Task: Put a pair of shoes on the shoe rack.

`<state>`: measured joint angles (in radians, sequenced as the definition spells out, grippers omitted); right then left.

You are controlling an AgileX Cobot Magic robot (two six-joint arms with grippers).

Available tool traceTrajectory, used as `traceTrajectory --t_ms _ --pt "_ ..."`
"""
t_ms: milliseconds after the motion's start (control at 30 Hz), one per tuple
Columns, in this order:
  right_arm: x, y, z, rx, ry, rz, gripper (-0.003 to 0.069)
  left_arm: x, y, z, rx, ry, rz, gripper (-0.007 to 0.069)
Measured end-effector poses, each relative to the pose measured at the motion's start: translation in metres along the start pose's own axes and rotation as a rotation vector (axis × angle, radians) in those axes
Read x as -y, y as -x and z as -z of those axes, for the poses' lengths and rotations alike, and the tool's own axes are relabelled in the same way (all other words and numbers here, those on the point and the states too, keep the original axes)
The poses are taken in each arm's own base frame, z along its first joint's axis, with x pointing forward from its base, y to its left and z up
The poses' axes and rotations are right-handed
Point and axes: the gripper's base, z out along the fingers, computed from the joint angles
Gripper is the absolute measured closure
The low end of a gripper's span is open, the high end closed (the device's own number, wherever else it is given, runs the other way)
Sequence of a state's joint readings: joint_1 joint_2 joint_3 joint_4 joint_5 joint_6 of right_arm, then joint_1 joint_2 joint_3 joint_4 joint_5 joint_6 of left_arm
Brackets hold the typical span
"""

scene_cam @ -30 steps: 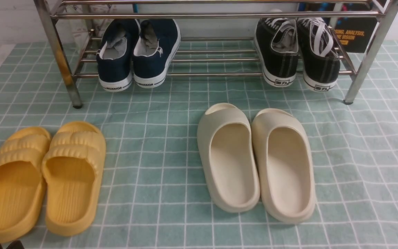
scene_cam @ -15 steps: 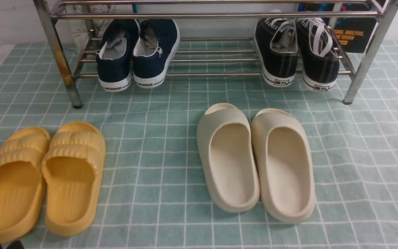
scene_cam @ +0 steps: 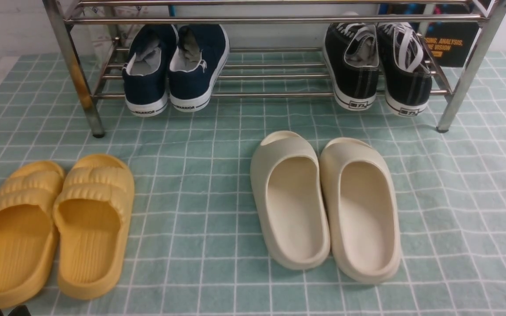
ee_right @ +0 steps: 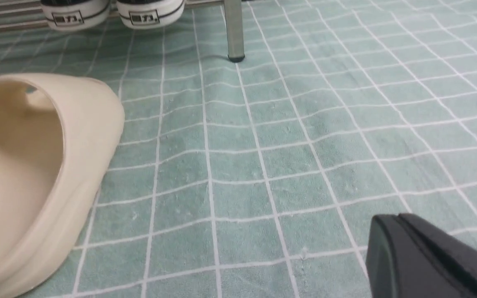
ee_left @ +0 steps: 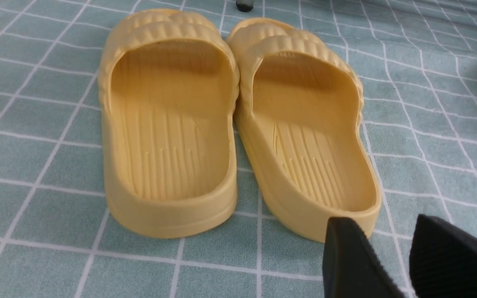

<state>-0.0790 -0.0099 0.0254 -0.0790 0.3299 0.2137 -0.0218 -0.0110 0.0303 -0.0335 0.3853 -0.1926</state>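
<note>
Black canvas sneakers: both sit on the lowest tier of the chrome shoe rack at its right end, heels outward and overhanging the front bar — the task looks done.
Slip risk: the heels stick out past the front bar, so a bump to the rack could tip a sneaker off onto the checked green cloth.
Left gripper: released, fingers apart, holding nothing, hovering just beside the heel of the yellow slippers — moving forward would shove one.
Right gripper: clenched on nothing, low over bare cloth, near the cream slippers.
Wrong-pair risk: the navy WARRIOR sneakers share the same tier, well apart from the black pair.
</note>
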Motion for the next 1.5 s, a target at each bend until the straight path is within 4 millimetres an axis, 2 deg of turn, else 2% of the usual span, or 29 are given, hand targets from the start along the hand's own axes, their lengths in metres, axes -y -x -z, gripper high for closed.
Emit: traceTrajectory --t_ms 1500 --pt "-0.0032 -0.0027 0.0011 -0.052 0.032 0.005 0.0631 0.0 0.0 0.0 0.0 0.0 0.0 0.0386"
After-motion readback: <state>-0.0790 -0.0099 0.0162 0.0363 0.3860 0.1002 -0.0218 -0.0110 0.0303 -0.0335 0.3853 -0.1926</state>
